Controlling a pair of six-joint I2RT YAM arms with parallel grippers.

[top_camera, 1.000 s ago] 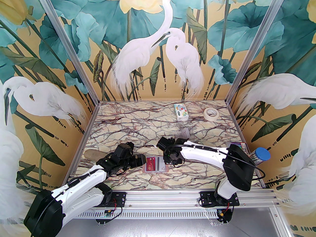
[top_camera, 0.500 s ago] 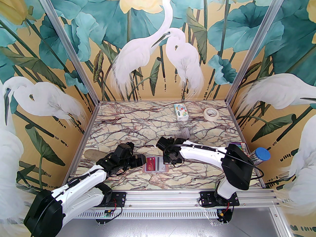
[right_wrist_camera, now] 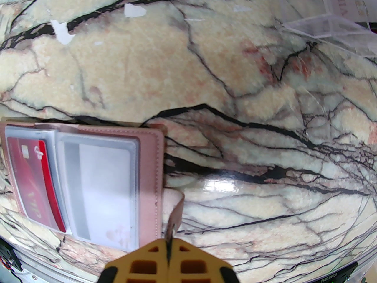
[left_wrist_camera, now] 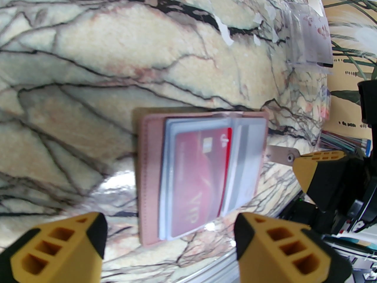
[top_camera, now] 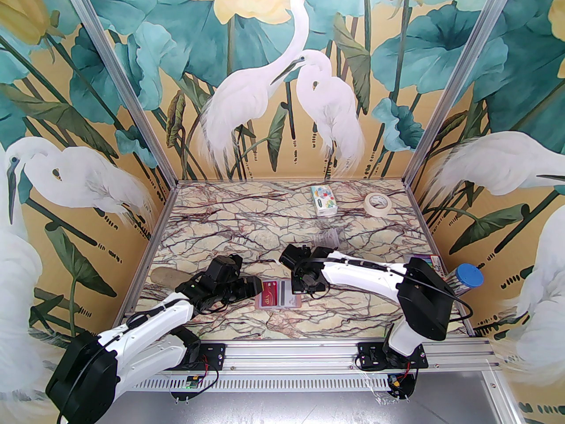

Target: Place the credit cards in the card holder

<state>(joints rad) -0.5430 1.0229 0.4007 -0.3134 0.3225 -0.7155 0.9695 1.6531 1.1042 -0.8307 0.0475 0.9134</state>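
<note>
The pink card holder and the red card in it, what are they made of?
The card holder looks like soft, matte leather or fake leather: its strap bends and a seam runs along the edge. Its clear sleeves seem thin, glossy plastic, since you see through them. The red card looks like stiff plastic, flat with printed letters.

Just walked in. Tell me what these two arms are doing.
They are loading cards into a pink card holder, which lies open on the marble table near the arms. The right claw is shut on the holder's snap strap, at its right side. The left claw is open, poised by the holder's left side. A red card sits in one clear sleeve and a grey card with a dark stripe in the sleeve beside it. Farther back, a clear stand holds another card.
</note>
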